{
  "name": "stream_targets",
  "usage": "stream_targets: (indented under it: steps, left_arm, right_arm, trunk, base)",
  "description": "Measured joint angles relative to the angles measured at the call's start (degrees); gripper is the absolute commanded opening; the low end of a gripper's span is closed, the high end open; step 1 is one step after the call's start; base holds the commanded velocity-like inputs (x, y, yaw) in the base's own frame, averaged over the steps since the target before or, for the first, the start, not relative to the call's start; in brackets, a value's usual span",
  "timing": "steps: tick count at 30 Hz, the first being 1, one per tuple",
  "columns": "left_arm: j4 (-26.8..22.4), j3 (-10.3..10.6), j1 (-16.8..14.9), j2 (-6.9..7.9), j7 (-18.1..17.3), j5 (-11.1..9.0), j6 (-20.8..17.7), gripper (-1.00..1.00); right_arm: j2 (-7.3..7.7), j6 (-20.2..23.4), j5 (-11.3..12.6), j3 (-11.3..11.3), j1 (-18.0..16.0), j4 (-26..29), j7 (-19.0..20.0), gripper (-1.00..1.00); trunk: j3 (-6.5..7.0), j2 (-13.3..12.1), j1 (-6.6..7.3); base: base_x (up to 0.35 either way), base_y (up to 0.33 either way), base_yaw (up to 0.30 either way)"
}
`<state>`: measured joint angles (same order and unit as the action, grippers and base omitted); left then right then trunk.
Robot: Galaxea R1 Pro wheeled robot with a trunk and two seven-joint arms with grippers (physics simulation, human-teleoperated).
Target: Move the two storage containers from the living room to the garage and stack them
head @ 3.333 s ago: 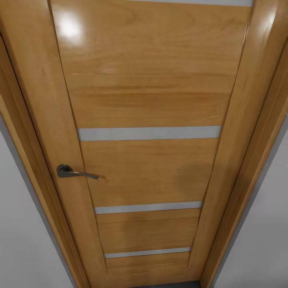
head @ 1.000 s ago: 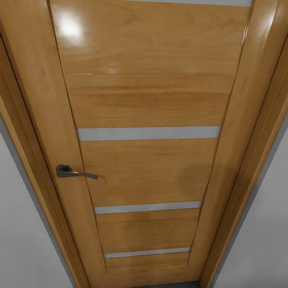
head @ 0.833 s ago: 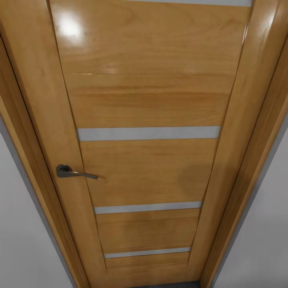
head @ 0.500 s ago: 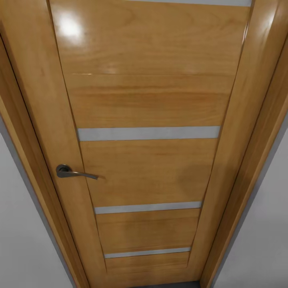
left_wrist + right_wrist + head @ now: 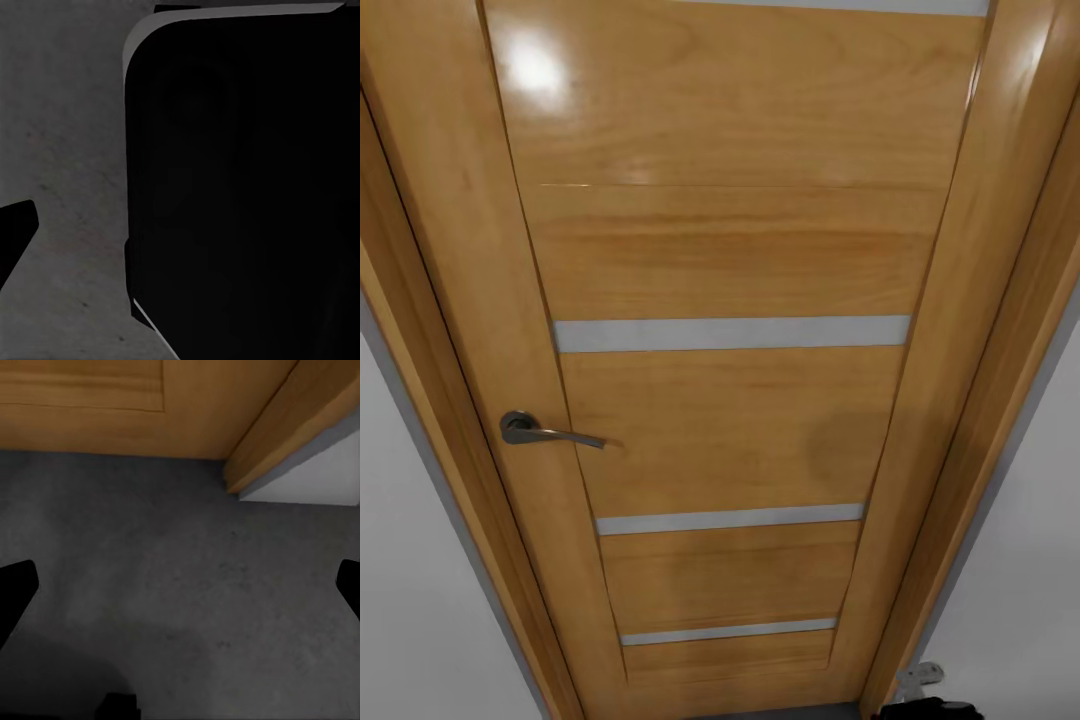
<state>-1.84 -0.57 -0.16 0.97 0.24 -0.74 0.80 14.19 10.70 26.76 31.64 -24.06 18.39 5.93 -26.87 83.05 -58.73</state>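
The head view faces a closed wooden door [image 5: 730, 400] at close range; its honey-coloured panels are split by pale grey horizontal strips [image 5: 732, 333], and a dark metal lever handle [image 5: 545, 431] sits on its left side; the wooden door frame [image 5: 980, 330] runs down both sides, with plain pale wall [image 5: 420, 600] beyond it. At the lower right corner of that view, a small black and pale part of the right arm [image 5: 925, 695] pokes in, cut off by the edge; too little shows to make out its shape.

The right wrist view looks down on the floor [image 5: 187, 600], dark grey and mottled, which meets the foot of the door and the corner of the frame and wall; the right gripper [image 5: 180, 585] has its fingers [image 5: 15, 589] spread wide, one dark tip at each side of the picture, and between them lies bare floor.

In the left wrist view, one dark fingertip of the left gripper [image 5: 15, 232] shows over the same grey floor; a large black rounded body [image 5: 240, 187] blocks the rest, so whether those fingers are wide or narrow cannot be told, and what the black body is cannot be made out.
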Motion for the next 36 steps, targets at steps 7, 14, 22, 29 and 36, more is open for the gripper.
stream_targets:
  steps: [7,14,22,29,36]
  left_arm:
    - [0.0,0.0,0.0,0.0,0.0,-0.05,0.0,1.0]
    - [0.0,0.0,0.0,0.0,0.0,-0.06,0.0,1.0]
    - [0.01,0.0,0.0,0.0,-0.01,-0.04,0.0,1.0]
    - [0.0,0.0,0.0,0.04,-0.02,-0.01,0.0,1.0]
    - [-0.01,0.0,0.0,0.09,-0.07,-0.06,0.0,1.0]
  right_arm:
    - [-0.56,3.62,-0.04,-0.09,0.0,4.36,-0.66,1.0]
    - [-0.62,4.76,-0.06,-0.09,0.01,8.36,-0.77,1.0]
    - [-1.71,10.62,0.01,-0.16,-2.51,14.79,-0.77,1.0]
    - [-2.12,14.09,-0.04,-0.09,-3.61,24.34,-0.67,1.0]
    - [-2.43,21.33,0.11,-0.18,-3.67,35.58,-1.52,1.0]
  trunk:
    - [0.0,0.0,0.0]
    - [0.0,0.0,0.0]
    - [0.0,0.0,0.0]
    - [0.0,0.0,0.0]
    - [0.0,0.0,0.0]
  base:
    - [0.0,0.0,0.0]
    - [0.0,0.0,0.0]
    - [0.0,0.0,0.0]
    - [0.0,0.0,0.0]
    - [0.0,0.0,0.0]
